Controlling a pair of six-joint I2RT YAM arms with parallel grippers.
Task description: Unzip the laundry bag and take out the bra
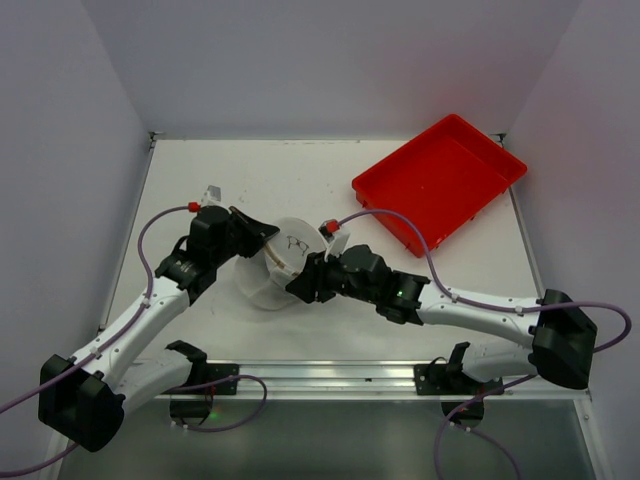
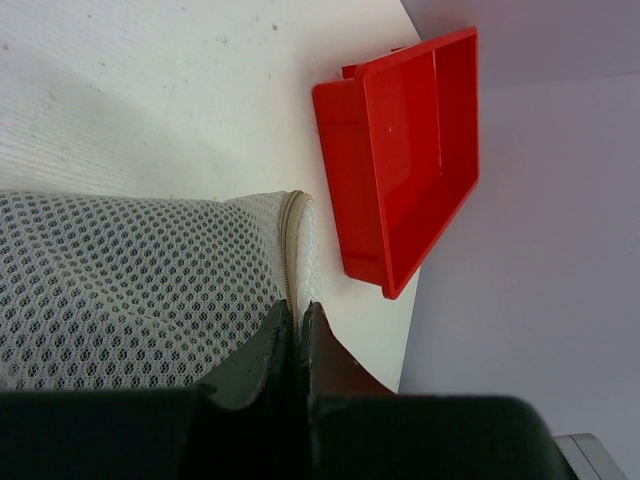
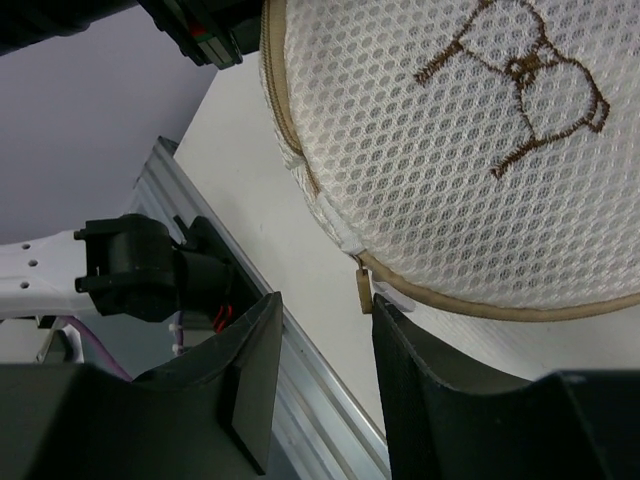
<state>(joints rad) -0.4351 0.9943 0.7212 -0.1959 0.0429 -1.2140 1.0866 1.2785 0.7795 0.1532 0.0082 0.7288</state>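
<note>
The laundry bag [image 1: 272, 268] is a white mesh cylinder lying on the table between both arms, its round end with the brown bra icon [image 1: 295, 241] facing up. My left gripper [image 1: 258, 236] is shut on the bag's rim seam [image 2: 292, 240] at its far-left edge. My right gripper [image 1: 302, 286] is open at the bag's near-right side. In the right wrist view the tan zipper pull [image 3: 363, 291] hangs from the rim zipper between my open fingers [image 3: 250, 340], close to the right one. The mesh [image 3: 450, 150] fills the upper part of that view. The bra itself is hidden.
A red plastic tray [image 1: 440, 180] sits at the far right of the table and also shows in the left wrist view [image 2: 400, 150]. The aluminium rail [image 1: 330, 375] runs along the table's near edge, just below my right gripper [image 3: 325, 300]. Side walls stand close on both sides.
</note>
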